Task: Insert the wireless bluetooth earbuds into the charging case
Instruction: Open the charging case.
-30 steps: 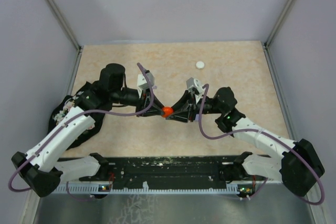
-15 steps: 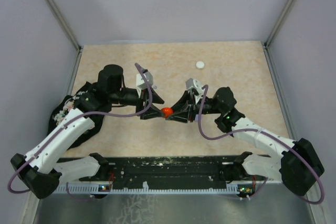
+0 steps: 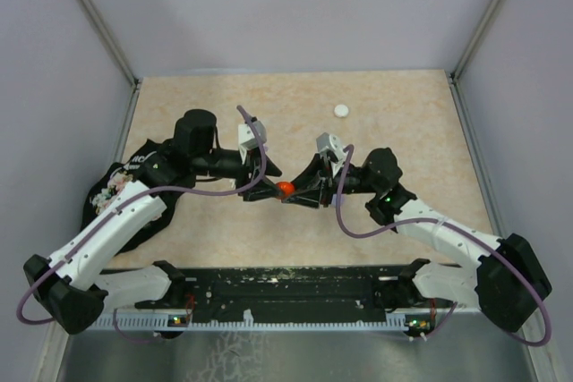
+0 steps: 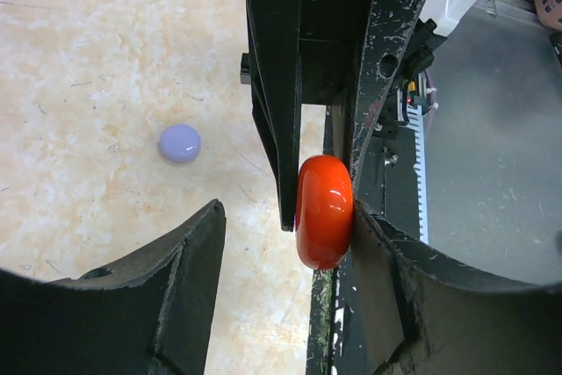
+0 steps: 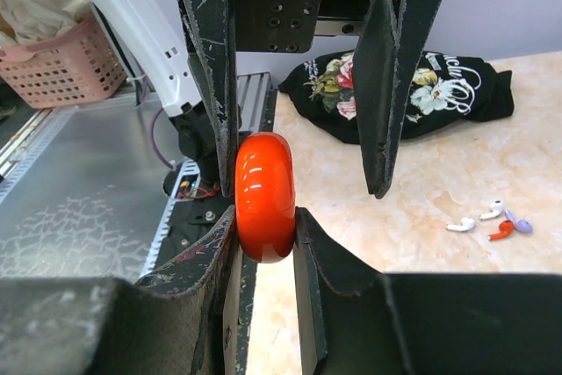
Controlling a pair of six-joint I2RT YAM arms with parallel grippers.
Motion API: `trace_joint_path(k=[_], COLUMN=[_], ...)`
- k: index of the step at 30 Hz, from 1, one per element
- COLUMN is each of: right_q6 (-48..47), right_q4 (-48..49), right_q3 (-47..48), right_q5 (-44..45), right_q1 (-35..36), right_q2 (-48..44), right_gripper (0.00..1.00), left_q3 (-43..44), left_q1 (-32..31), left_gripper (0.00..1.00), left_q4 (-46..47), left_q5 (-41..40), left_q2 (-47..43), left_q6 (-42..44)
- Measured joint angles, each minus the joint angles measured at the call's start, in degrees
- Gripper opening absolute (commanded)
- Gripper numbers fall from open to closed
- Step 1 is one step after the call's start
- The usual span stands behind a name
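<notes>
While the right gripper (image 3: pixel 294 192) pinched the red charging case (image 5: pixel 265 195) tight between its two fingers, the case stood up on its edge; the left gripper (image 3: pixel 269 187) faced it with fingers spread wide, one on each side of the case, one of them just beside it; the earbuds (image 5: pixel 459 226), white, red and lilac, lay bunched on the table (image 3: pixel 403 131), well apart from the case, nearer a black flowery bag (image 5: pixel 395 85); a lilac disc (image 4: pixel 179 142) lay away from the case.
</notes>
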Motion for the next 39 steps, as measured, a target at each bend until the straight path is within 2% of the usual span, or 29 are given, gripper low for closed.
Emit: trace_joint_path(k=[5,14,27,39], right_q6=[-1.3,-3.7,-5.4,-5.5], right_q4=[0.0,-0.1,-0.1,-0.1], right_q3=[0.0,-0.1,-0.1,-0.1], right_q5=[0.4,0.9,0.8,-0.6], right_q1=[0.0,-0.1,-0.2,-0.3], right_q2=[0.0,0.0,0.0,0.0], right_gripper=[0.0,0.0,0.0,0.0], left_q3=[0.0,0.0,0.7,1.6], left_q1=[0.0,0.0,0.9,4.1], left_gripper=[0.59,0.58,0.61,0.63], left_q4=[0.0,0.0,0.0,1.1], left_q5=[-0.7,-3.0,-3.6,-3.7], left_q2=[0.0,0.0,0.2,0.9], left_q6=[-0.9,-3.3,-5.3,-6.8])
